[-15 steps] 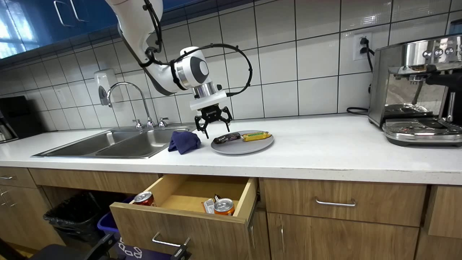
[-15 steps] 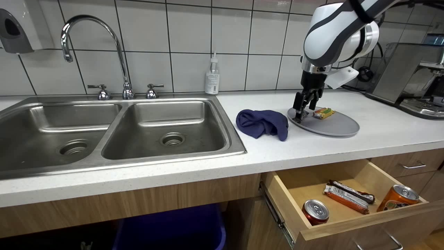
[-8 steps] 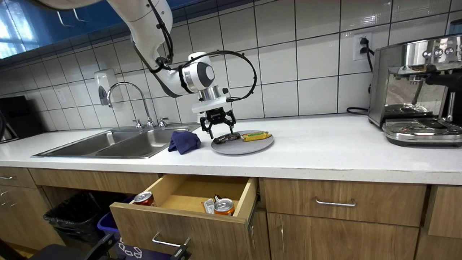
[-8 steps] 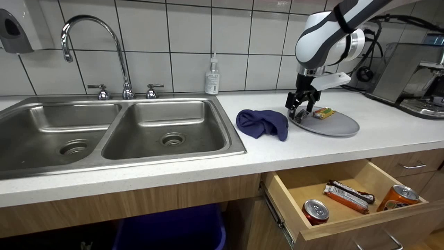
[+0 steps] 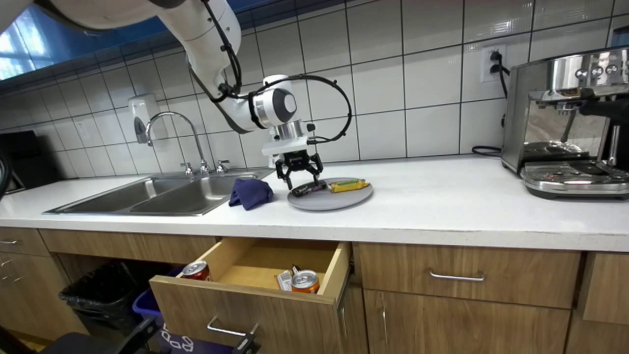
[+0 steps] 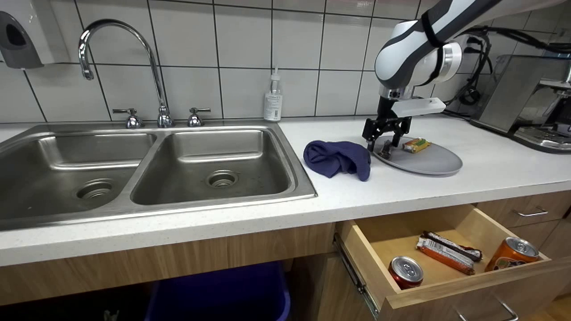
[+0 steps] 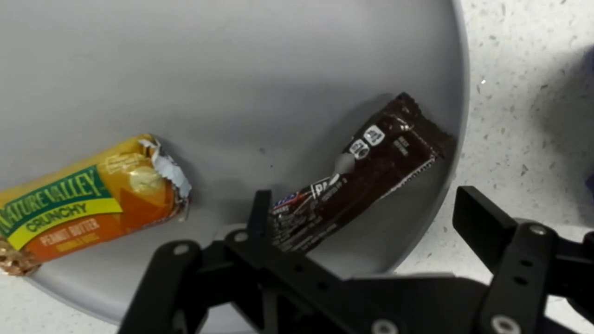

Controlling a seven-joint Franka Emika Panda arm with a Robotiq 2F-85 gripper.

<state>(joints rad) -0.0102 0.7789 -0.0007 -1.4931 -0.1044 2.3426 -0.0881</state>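
My gripper (image 5: 303,184) is open and points down, low over the left part of a grey plate (image 5: 339,202). It also shows in an exterior view (image 6: 383,145) and in the wrist view (image 7: 364,197). A dark brown bar wrapper (image 7: 371,174) lies slantwise on the plate, its far end near the rim. One fingertip overlaps its near end in the wrist view; the other shows beyond the plate's rim. Whether a finger touches it I cannot tell. A yellow Nature Valley wrapper (image 7: 83,199), torn at one end, lies beside it on the plate.
A blue cloth (image 6: 337,159) lies between plate and sink (image 6: 214,178). Below, an open drawer (image 6: 424,223) holds a red can (image 6: 406,273), an orange can (image 6: 511,254) and bars (image 6: 447,254). A coffee machine (image 5: 575,123) stands right; a soap bottle (image 6: 273,100) stands by the wall.
My gripper has come down towards the plate and turned, so its two fingers now show apart on either side of the dark wrapper in an exterior view. The wrappers, plate and drawer look unmoved.
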